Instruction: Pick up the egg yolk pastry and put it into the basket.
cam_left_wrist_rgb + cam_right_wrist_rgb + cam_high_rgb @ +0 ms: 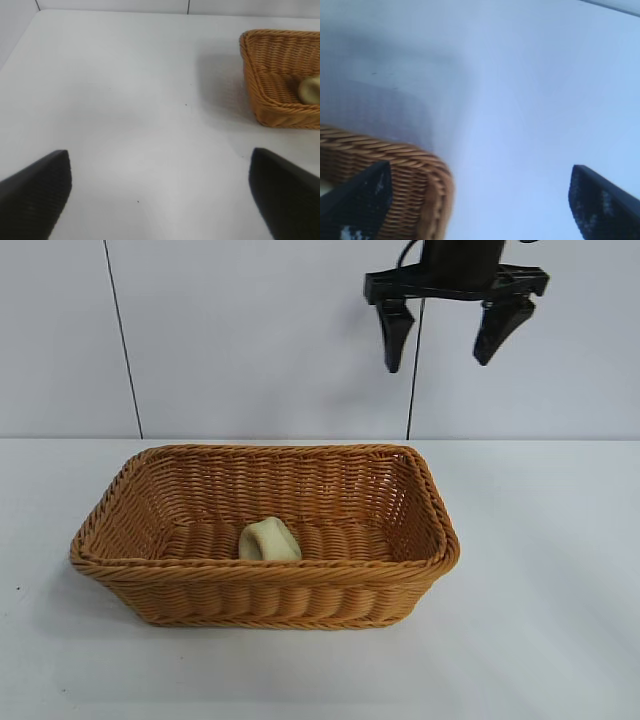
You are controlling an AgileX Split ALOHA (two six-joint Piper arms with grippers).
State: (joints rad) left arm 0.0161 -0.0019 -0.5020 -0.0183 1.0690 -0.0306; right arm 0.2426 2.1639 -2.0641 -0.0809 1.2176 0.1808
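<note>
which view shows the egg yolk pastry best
The exterior view: the egg yolk pastry lies in the basket with only its lower edge hidden behind the near rim. The left wrist view catches only part of it, cut off at the picture's edge inside the basket. The right wrist view shows just a basket corner, no clear pastry.

You get bright, even, diffuse light on the white table (540, 570) in the exterior view, with no glare and only a faint soft shadow under the basket (265, 595), spreading toward the near edge and slightly left. From the left wrist view your picture is sharp enough on the tabletop, yet the left gripper (160, 192) fingers are dark and soft-edged up close, and a grey shadow lies beside the basket. Your right wrist view is smeared and bluish: the weave and the right gripper (480, 200) fingers are blurred
</note>
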